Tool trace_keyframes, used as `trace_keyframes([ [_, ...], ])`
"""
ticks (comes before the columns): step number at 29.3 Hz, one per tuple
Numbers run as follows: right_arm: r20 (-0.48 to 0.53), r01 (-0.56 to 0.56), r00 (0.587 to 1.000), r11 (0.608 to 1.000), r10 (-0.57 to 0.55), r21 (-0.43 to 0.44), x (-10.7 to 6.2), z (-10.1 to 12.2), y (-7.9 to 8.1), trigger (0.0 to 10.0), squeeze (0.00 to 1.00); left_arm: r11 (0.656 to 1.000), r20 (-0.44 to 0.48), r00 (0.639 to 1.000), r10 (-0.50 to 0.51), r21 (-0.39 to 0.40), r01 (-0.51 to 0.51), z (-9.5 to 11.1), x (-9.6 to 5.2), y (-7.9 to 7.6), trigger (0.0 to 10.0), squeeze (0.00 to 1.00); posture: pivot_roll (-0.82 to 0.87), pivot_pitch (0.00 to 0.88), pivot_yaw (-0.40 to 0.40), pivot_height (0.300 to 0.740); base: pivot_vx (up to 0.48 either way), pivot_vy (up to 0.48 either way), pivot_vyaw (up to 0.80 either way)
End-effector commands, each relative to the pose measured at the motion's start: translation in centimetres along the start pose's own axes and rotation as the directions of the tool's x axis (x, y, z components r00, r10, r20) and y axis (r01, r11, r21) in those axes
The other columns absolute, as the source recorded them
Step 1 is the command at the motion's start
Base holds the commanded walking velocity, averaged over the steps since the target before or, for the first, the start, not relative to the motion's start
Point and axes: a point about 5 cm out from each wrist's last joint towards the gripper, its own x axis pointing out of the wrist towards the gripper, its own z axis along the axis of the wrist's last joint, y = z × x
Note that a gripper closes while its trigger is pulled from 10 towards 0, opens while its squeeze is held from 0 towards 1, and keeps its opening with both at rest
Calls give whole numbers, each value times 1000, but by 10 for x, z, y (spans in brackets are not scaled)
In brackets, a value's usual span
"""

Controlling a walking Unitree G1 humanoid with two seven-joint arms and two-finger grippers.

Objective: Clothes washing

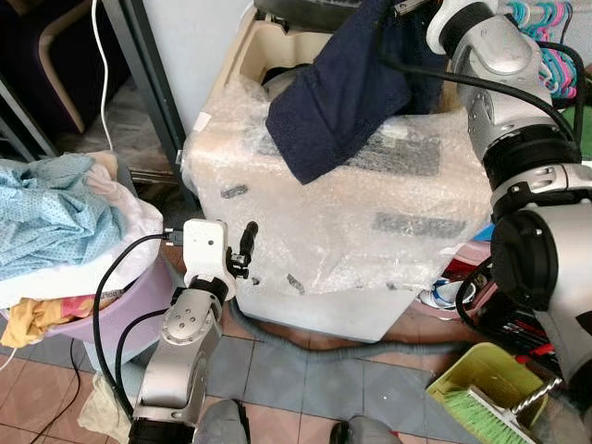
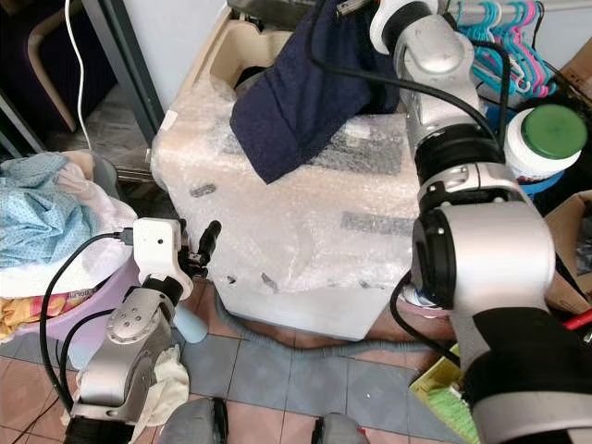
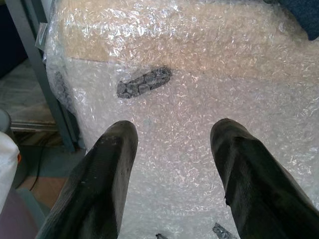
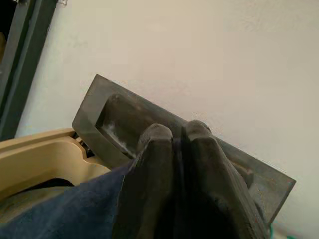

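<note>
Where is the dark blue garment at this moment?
The dark blue garment hangs from the right pincer, shut on it, above the bubble-wrapped washing machine, at the top centre of the head views, its lower end draped over the machine's top.

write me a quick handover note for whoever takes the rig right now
Right gripper: jaws shut on the navy garment, held up over the open tub of the bubble-wrapped washing machine.
Left gripper: jaws open, holding nothing, facing the washer's front.
Lid is up.
Laundry pile sits in the purple basket on the robot's left.
Left: drop the garment in, load the pile.
</note>
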Motion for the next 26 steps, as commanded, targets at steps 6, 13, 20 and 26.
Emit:
trace_keyframes([
  [6,-51,43,997,986,-52,-161,-11,-20,-9,10000,1000,1000,5,1000,8,13,-8,1,-2,2,10000,0,0,37,-18,740,0,0,0],
  [13,-116,32,992,989,-49,-144,-31,-48,-26,10000,1000,1000,15,1000,-15,20,15,4,6,0,10000,0,-24,25,-1,740,0,0,0],
  [20,38,42,998,999,-42,15,-65,-68,-24,10000,1000,1000,31,1000,3,1,-3,6,5,0,10000,0,-34,24,6,740,0,0,0],
  [26,80,175,981,983,-179,53,-124,-87,8,10000,1000,999,36,998,-45,17,44,8,8,-3,10000,0,-71,31,37,740,0,0,0],
])
